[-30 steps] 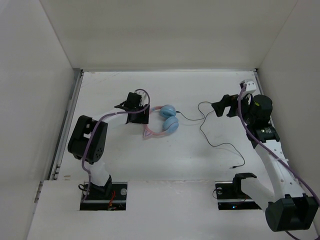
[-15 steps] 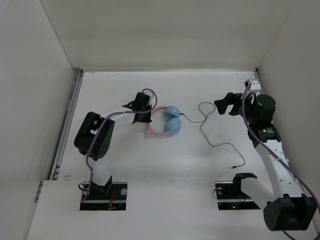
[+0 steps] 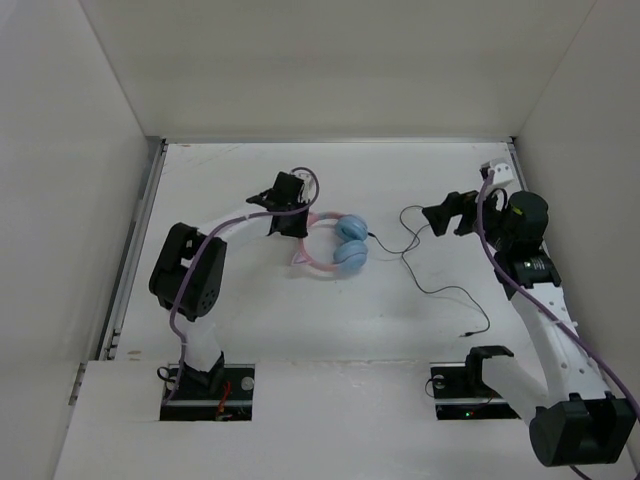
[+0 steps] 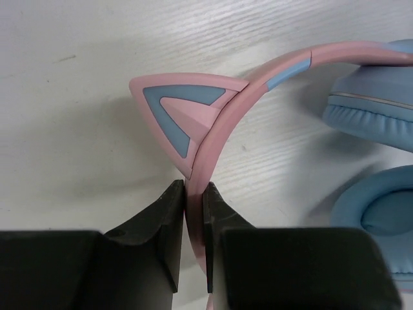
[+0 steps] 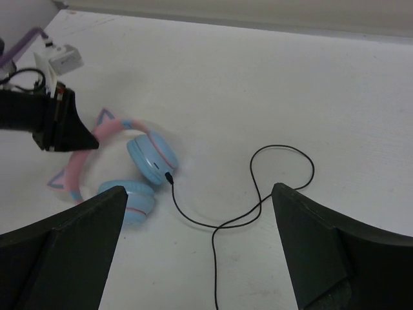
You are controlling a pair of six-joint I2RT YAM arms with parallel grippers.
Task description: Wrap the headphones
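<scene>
White table (image 3: pixel 250 310), headphones (image 3: pixel 349 253) flat, cups (image 3: pixel 351 228) rightward; left gripper (image 4: pixel 194 194) clamping headband (image 4: pixel 219 129); right gripper (image 3: pixel 438 215) apart

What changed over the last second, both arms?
Left claw closed onto the pink headband just below the cat ear and pulled the headphones slightly right. Right claw stayed open, hovering over the cable loop, which lies much as before.

The overhead camera looks down from behind; headphones (image 3: pixel 350 252) sit close before the left claw (image 4: pixel 192 192), farther beyond the right claw (image 5: pixel 198 192).
</scene>
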